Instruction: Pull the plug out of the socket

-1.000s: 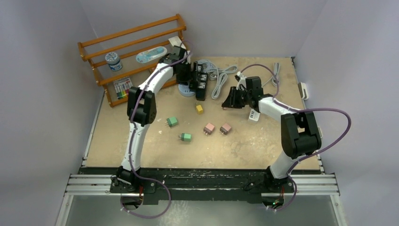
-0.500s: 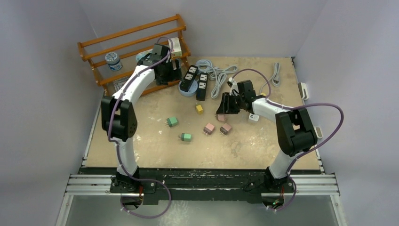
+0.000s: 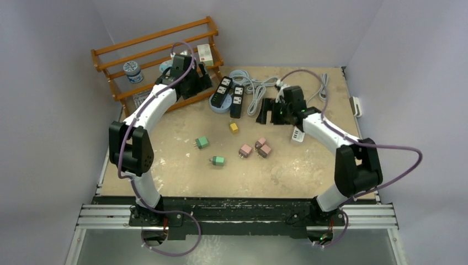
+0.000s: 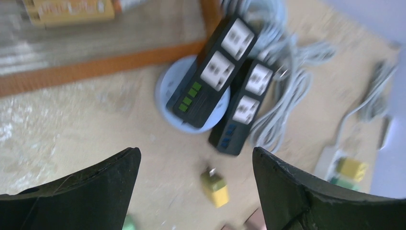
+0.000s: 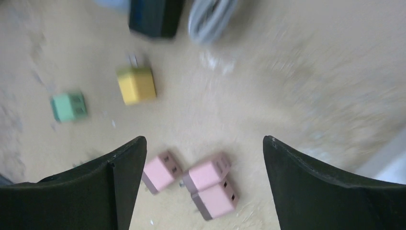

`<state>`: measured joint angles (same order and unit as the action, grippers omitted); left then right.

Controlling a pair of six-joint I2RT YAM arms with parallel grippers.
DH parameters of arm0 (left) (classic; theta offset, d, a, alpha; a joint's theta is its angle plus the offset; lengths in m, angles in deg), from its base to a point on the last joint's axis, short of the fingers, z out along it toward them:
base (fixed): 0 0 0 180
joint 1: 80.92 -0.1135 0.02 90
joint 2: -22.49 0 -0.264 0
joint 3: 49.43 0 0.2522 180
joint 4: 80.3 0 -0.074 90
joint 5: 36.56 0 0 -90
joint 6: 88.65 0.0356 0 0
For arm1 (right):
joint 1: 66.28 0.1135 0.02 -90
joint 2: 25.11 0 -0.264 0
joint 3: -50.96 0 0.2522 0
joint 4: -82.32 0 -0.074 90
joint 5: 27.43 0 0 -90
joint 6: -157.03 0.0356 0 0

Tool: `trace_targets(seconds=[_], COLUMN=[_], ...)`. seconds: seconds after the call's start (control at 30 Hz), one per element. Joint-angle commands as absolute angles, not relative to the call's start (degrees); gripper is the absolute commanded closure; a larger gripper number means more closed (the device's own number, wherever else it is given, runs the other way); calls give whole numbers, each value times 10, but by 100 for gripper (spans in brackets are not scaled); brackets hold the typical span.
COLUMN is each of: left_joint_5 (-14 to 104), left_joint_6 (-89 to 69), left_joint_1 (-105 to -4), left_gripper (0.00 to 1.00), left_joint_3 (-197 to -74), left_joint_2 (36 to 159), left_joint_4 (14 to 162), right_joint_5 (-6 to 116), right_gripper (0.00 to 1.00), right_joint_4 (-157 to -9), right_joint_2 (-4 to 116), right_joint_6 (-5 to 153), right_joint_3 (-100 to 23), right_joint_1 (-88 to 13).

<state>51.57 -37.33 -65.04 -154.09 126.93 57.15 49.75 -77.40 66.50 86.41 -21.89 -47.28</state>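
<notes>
Two black socket strips point(image 4: 218, 72) point(image 4: 242, 103) lie side by side, their white sockets empty, one resting on a round blue-white disc point(image 3: 218, 106). Loose plugs lie on the table: a yellow one point(image 4: 215, 188) point(image 5: 137, 85), two green ones point(image 3: 202, 142) point(image 3: 218, 160) and three pink ones point(image 5: 162, 171) point(image 5: 207, 173) point(image 5: 216, 199). My left gripper point(image 4: 196, 152) point(image 3: 200, 83) hovers open near the rack, holding nothing. The right gripper point(image 5: 204, 141) point(image 3: 269, 112) hangs open above the pink plugs, empty. A white strip point(image 4: 330, 160) at the right carries a yellow block point(image 4: 352, 168).
A wooden rack point(image 3: 118, 55) with a tin and small boxes stands at the back left, close to my left arm. Coiled grey-white cables point(image 3: 259, 88) lie behind the black strips. Another cable point(image 3: 324, 85) runs along the back right. Walls close in on three sides.
My right gripper opened and let go of a pink plug, which now lies against another pink one, then drew back. The left arm pulled away from the black strips toward the rack, jaws widening.
</notes>
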Motion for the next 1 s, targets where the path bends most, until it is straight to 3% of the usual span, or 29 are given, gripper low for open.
trace_targets(seconds=[0.0,0.2,0.47,0.97], left_joint_5=[604,641,588,565], left_joint_6=[-481,-546,-540,-521], left_joint_1=[-649,-650,-650,-651], left_gripper=[13,12,11,9], left_joint_3=[-1636,-1666,-1671,-1683], left_joint_2=[1216,1155,1127,1126], left_joint_4=[652,617,621,613], right_joint_5=[574,679,782,834], right_gripper=[10,10,9,9], right_joint_4=[-696,-590,-578,-624], right_joint_2=[648,667,683,695], right_joint_6=[882,897,906,922], right_joint_3=[-351,-404,-385,-357], right_joint_1=[-536,-633,-656,-677])
